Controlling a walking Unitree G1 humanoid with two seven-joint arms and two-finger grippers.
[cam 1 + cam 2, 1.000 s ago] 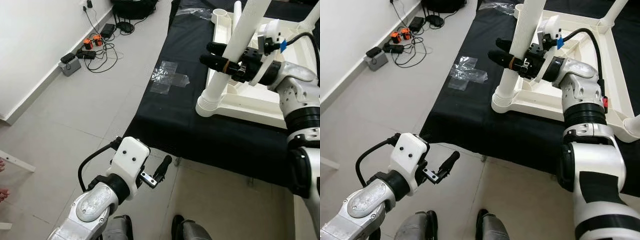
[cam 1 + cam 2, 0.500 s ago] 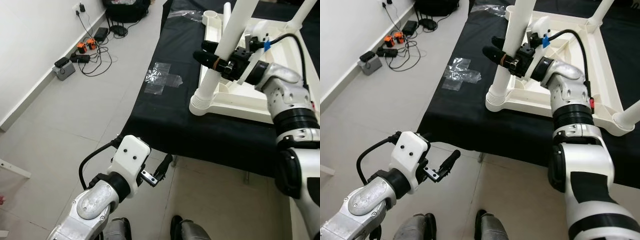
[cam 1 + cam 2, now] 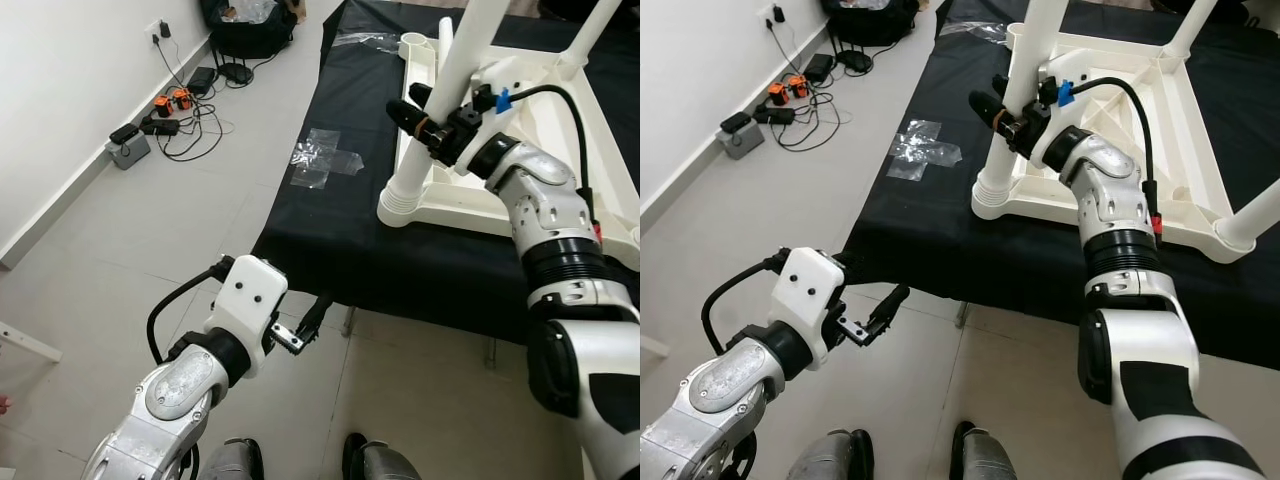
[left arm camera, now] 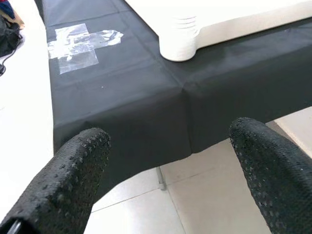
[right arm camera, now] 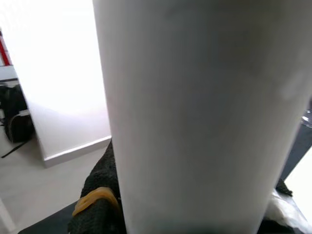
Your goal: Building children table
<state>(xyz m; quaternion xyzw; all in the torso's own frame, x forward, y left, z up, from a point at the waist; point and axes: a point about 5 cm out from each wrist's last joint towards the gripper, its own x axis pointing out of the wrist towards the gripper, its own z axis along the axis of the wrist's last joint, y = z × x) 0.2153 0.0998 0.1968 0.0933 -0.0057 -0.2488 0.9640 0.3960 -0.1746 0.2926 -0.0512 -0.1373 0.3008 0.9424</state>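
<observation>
White plastic dominates the scene before us: an upturned children's table [image 3: 1140,130] lies top-down on a black cloth [image 3: 340,215] spread over a low platform, its legs pointing upward. Our right gripper [image 3: 425,112] is clamped around the near-left table leg [image 3: 440,100], 2 black fingers closed on the white tube a little above its ribbed socket [image 3: 400,205] at the table's corner; from the right wrist view the leg [image 5: 195,112] stands right against the camera, with one finger [image 5: 97,195], banded in orange, pressed to its side. The leg leans slightly from the socket. A second leg [image 3: 1260,215] juts out at the near-right corner, and 2 more rise at the far side [image 3: 1195,25]. A black cable [image 3: 1130,100] with a blue tag loops over our right forearm. Our left gripper [image 3: 305,325] hangs low over the pale tiled floor [image 3: 150,230], close by the cloth's edge, its 2 textured fingers [image 4: 73,170] spread wide with nothing between them. On the cloth, left of the table, lies a cross of clear tape. Along the white wall, chargers and tangled cables [image 3: 165,110] sit on the floor, near a black bag [image 3: 250,15].
</observation>
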